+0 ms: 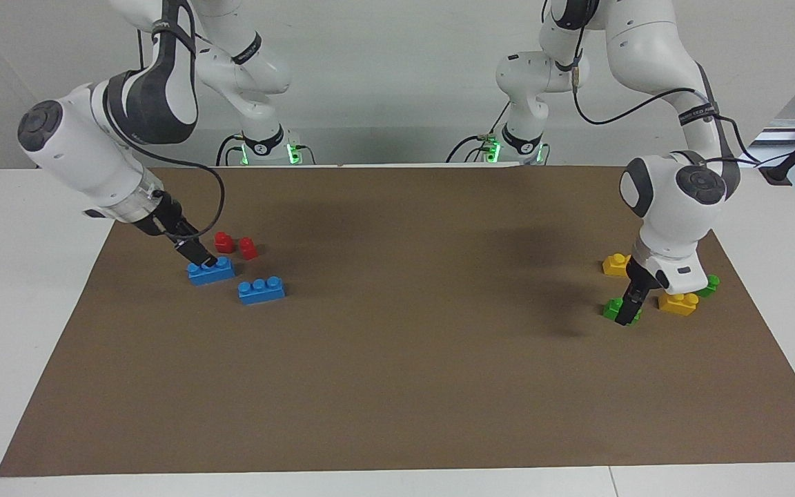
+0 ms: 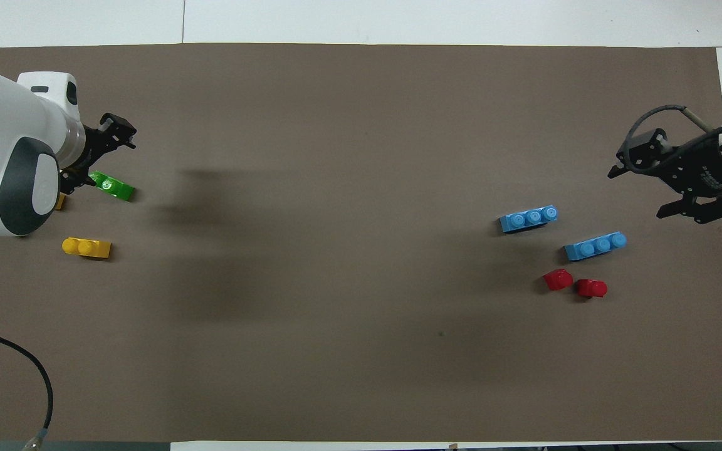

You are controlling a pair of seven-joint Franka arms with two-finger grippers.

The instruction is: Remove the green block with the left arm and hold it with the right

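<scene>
The right tool (image 1: pixel 208 263) hangs apart over a blue brick (image 1: pixel 211 270), holding nothing. At the counter's left-arm end, the green block (image 1: pixel 620 308) lies freed on the mat beside the left tool (image 1: pixel 626 312), likewise apart and empty.

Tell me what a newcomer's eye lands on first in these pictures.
Bright toy bricks sit in two clusters on the brown mat. At the left arm's end lies the green block with yellow bricks beside it, under the open left gripper. At the right arm's end, two blue bricks and two red pieces lie below the open right gripper.
</scene>
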